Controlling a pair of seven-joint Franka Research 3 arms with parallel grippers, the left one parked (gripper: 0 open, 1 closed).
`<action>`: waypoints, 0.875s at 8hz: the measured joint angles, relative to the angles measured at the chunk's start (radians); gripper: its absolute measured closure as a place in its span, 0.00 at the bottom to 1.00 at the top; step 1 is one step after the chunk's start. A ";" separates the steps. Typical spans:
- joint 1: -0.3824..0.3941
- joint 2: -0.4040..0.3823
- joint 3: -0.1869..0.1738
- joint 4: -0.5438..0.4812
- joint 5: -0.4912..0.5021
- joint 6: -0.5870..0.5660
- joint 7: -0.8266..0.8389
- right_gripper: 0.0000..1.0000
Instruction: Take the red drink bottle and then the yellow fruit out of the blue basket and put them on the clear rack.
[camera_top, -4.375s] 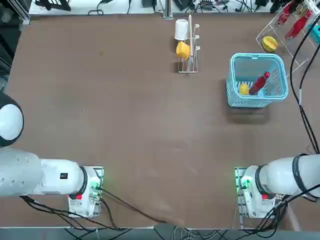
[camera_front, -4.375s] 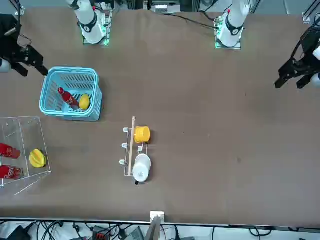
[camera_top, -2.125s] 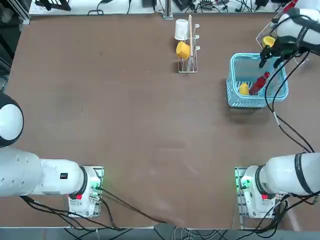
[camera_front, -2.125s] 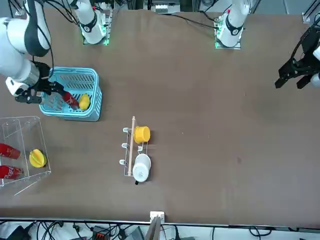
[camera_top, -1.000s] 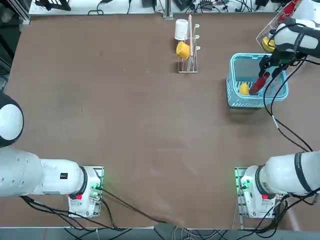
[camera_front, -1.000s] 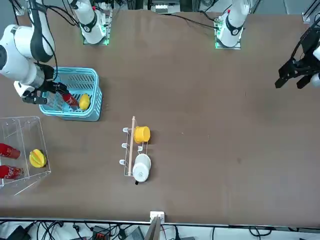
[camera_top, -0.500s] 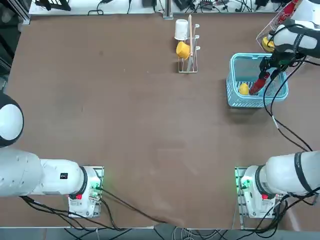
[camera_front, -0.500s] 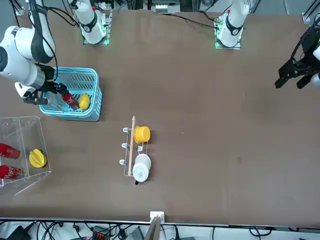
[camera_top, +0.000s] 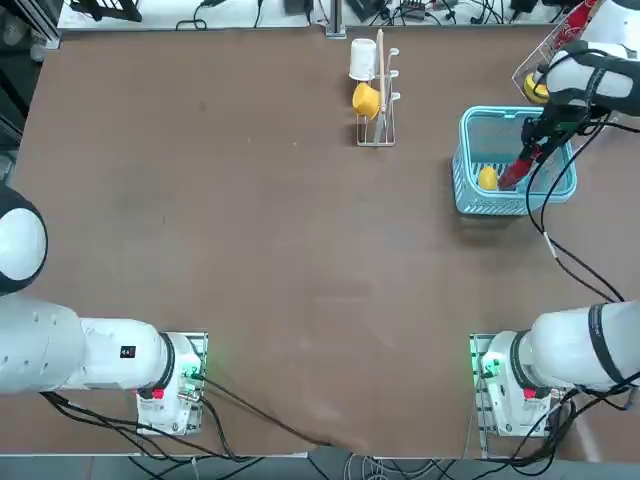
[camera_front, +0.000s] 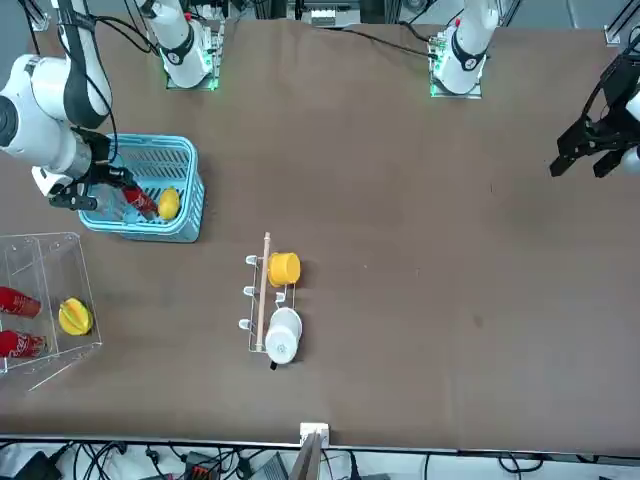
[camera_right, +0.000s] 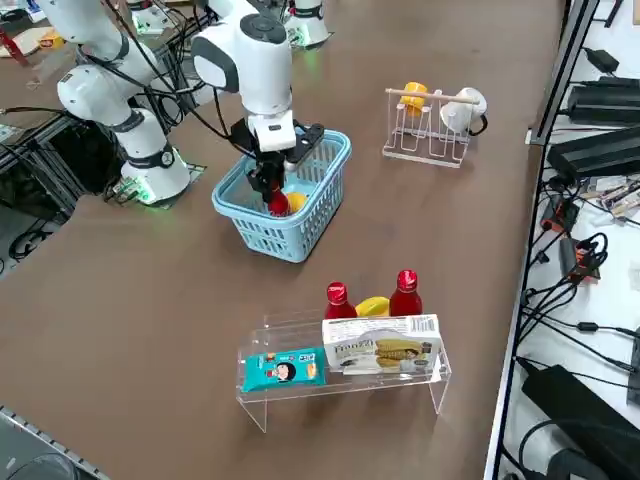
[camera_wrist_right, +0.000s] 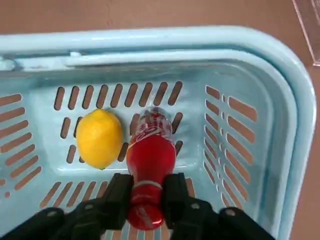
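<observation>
The red drink bottle (camera_wrist_right: 149, 150) leans in the blue basket (camera_wrist_right: 150, 37) with its cap end up. My right gripper (camera_wrist_right: 146, 192) reaches into the basket and is shut on the bottle's upper part. The yellow fruit (camera_wrist_right: 99, 138) lies on the basket floor right beside the bottle. From overhead the gripper (camera_top: 537, 140) is over the basket (camera_top: 510, 112), with the bottle (camera_top: 515, 170) and fruit (camera_top: 487, 178) below it. The clear rack (camera_right: 340, 385) stands a short way off the basket (camera_right: 330, 170), at the table's far right corner (camera_top: 575, 95).
The rack holds two red bottles (camera_right: 405, 292), a flatter yellow fruit (camera_right: 372, 306) and two packets (camera_right: 380, 350). A wire cup stand (camera_top: 377, 95) with a yellow-orange cup and a white cup stands at the back middle. My arm's cable (camera_top: 560, 250) trails past the basket.
My right gripper came from the table's right edge, lowered into the basket and closed its fingers on the red bottle. The bottle and fruit have stayed put.
</observation>
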 joint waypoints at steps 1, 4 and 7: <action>0.000 0.000 0.000 0.021 0.000 -0.037 0.000 0.63; -0.002 -0.022 0.000 0.276 -0.001 -0.369 -0.017 0.63; -0.039 -0.041 -0.001 0.525 -0.048 -0.530 -0.081 0.63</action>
